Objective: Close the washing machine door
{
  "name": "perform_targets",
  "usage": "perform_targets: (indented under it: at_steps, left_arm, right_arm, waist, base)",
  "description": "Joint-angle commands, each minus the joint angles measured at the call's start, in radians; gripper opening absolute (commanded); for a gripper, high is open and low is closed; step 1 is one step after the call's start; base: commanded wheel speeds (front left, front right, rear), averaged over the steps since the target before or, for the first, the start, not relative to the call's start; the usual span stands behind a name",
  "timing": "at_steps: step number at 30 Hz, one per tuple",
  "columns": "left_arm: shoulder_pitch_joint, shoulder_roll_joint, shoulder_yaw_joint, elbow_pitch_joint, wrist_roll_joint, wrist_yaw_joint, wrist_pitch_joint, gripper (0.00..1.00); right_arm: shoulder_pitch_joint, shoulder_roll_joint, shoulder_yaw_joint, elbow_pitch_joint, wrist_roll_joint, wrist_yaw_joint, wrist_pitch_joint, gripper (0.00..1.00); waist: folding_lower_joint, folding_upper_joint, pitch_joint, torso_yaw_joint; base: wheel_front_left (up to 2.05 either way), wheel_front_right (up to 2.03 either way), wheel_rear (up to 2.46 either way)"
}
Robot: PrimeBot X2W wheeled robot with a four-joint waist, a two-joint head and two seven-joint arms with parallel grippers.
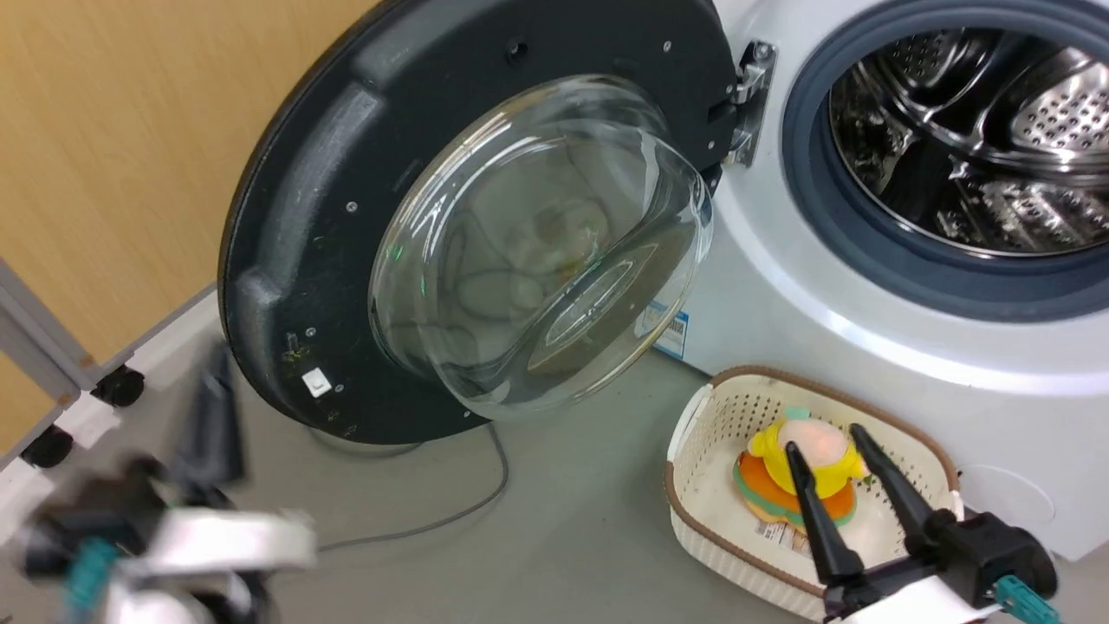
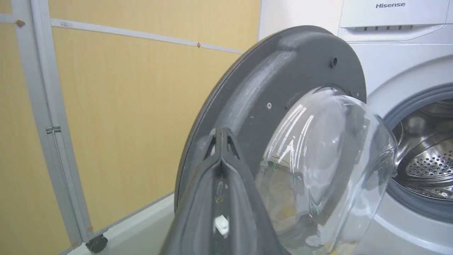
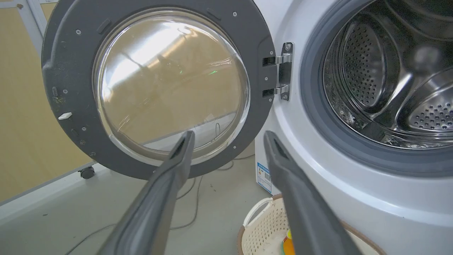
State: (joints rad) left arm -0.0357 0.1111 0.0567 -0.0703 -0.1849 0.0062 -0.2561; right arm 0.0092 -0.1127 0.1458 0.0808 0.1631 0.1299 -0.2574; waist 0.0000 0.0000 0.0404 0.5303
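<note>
The washing machine door (image 1: 303, 217) stands swung wide open to the left of the white washing machine (image 1: 780, 286), black frame and clear glass bowl facing me, metal hinge at its right. In the left wrist view my left gripper (image 2: 221, 134) is shut and empty, its tips close in front of the door (image 2: 283, 71) near the rim. The left gripper (image 1: 217, 381) shows blurred just below-left of the door. My right gripper (image 1: 825, 442) hangs open over a basket; in its own view the right gripper (image 3: 229, 136) points at the door (image 3: 70, 53) and hinge, apart from both.
A cream perforated basket (image 1: 736, 407) holding a yellow and orange toy (image 1: 762, 446) sits on the floor against the machine's front. A grey cable (image 1: 468, 511) runs across the floor under the door. A grey wheeled frame (image 1: 52, 364) and a wooden wall stand at the left.
</note>
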Motion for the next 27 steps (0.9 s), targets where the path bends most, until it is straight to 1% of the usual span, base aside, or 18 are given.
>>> perform_targets:
  at_steps: [1,3,4,6,7,10,12,13,14,18,22,24,27]
  left_arm:
    - [-0.041,0.038,0.014,0.004,0.006,-0.011,0.002,0.00]
    - [-0.104,0.081,0.041,0.018,-0.015,-0.032,0.031,0.00]
    - [-0.136,0.091,0.065,0.026,-0.051,-0.040,0.049,0.00]
    - [-0.205,0.101,0.125,0.058,-0.149,-0.051,0.103,0.00]
    - [-0.276,0.123,0.188,0.110,-0.249,-0.058,0.166,0.00]
    - [-0.377,0.161,0.262,0.199,-0.379,-0.066,0.263,0.00]
    - [-0.436,0.170,0.309,0.264,-0.468,-0.054,0.331,0.00]
    - [-0.436,0.170,0.309,0.264,-0.468,-0.054,0.331,0.00]
    - [-0.464,0.173,0.334,0.297,-0.512,-0.044,0.364,0.00]
    - [-0.560,0.183,0.423,0.437,-0.688,-0.005,0.510,0.00]
    - [-0.621,0.180,0.485,0.536,-0.834,0.027,0.650,0.00]
    - [-0.634,0.176,0.496,0.566,-0.892,0.028,0.729,0.00]
    - [-0.626,0.177,0.482,0.576,-0.939,0.007,0.831,0.00]
  right_arm:
    - [0.009,-0.009,-0.006,-0.008,-0.002,0.001,-0.004,1.00]
    - [0.013,-0.013,-0.013,-0.016,-0.006,0.001,-0.001,1.00]
    - [0.011,-0.015,-0.013,-0.021,-0.009,0.001,0.002,1.00]
    - [0.007,-0.020,-0.013,-0.031,-0.012,0.001,0.009,1.00]
    - [0.001,-0.024,-0.012,-0.038,-0.013,0.001,0.014,1.00]
    - [-0.007,-0.029,-0.010,-0.046,-0.015,0.001,0.019,1.00]
    - [-0.013,-0.032,-0.007,-0.048,-0.014,0.001,0.021,1.00]
    - [-0.013,-0.032,-0.007,-0.048,-0.014,0.001,0.021,1.00]
    - [-0.016,-0.033,-0.006,-0.049,-0.014,0.001,0.022,1.00]
    - [-0.030,-0.035,0.000,-0.049,-0.013,0.001,0.023,1.00]
    - [-0.038,-0.034,0.002,-0.044,-0.013,0.001,0.021,1.00]
    - [-0.041,-0.035,0.003,-0.042,-0.012,0.001,0.020,1.00]
    - [-0.044,-0.034,0.001,-0.038,-0.011,0.001,0.019,1.00]
  waist:
    - [0.0000,0.0000,0.010,0.001]
    - [0.0000,0.0000,0.024,-0.002]
    - [0.0000,0.0000,0.034,-0.008]
    - [0.0000,0.0000,0.050,-0.019]
    - [0.0000,0.0000,0.065,-0.031]
    - [0.0000,0.0000,0.083,-0.048]
    - [0.0000,0.0000,0.092,-0.058]
    - [0.0000,0.0000,0.092,-0.058]
    - [0.0000,0.0000,0.096,-0.061]
    - [0.0000,0.0000,0.111,-0.078]
    - [0.0000,0.0000,0.119,-0.089]
    - [0.0000,0.0000,0.120,-0.093]
    - [0.0000,0.0000,0.120,-0.097]
  base:
    - [0.00,0.00,0.00]
    - [0.00,0.00,0.00]
    - [0.00,0.00,0.00]
    - [0.00,0.00,0.00]
    - [0.00,0.00,0.00]
    - [0.00,0.00,0.00]
    - [0.00,0.00,0.00]
    - [0.00,0.00,0.00]
    - [0.00,0.00,0.00]
    - [0.00,0.00,0.00]
    - [0.00,0.00,0.00]
    - [0.00,0.00,0.00]
    - [0.00,0.00,0.00]
